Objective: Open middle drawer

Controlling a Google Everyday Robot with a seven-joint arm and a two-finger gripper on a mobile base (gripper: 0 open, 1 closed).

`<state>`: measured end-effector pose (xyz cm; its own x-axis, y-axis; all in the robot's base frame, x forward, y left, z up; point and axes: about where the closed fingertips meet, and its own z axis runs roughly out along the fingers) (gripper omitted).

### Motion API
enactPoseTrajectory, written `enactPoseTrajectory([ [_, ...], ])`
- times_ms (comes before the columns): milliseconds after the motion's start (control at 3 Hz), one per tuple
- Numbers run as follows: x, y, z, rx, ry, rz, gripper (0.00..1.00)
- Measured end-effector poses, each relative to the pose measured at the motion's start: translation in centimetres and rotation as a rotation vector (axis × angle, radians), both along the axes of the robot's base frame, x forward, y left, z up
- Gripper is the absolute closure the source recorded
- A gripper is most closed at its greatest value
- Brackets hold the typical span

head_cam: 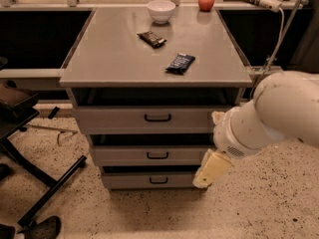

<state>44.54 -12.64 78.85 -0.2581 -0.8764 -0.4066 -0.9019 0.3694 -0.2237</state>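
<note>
The middle drawer is the grey mid-sized one of three stacked in the cabinet, with a small black bar handle. Its face sits about flush with the stack, under a dark gap. The taller top drawer is above it and the smallest drawer below. My gripper, cream-coloured at the end of the bulky white arm, hangs at the cabinet's lower right, level with the two lower drawers. It is to the right of the middle drawer's handle and apart from it.
On the cabinet top lie two dark snack bars, a white bowl and a red apple. A black office chair base stands on the floor at the left. A power strip and cable hang at the back right.
</note>
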Motion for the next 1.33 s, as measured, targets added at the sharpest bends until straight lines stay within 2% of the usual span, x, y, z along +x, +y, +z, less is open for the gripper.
enactPoseTrajectory([
  [333, 1.2, 0.5, -5.6, 0.065, 0.013, -0.067, 0.0],
  [667, 3.0, 0.7, -11.3, 0.083, 0.008, -0.153, 0.0],
  [1000, 4.8, 0.9, -16.1, 0.081, -0.013, -0.208, 0.0],
  [1333, 5.6, 1.3, -15.7, 0.111, -0.025, -0.257, 0.0],
])
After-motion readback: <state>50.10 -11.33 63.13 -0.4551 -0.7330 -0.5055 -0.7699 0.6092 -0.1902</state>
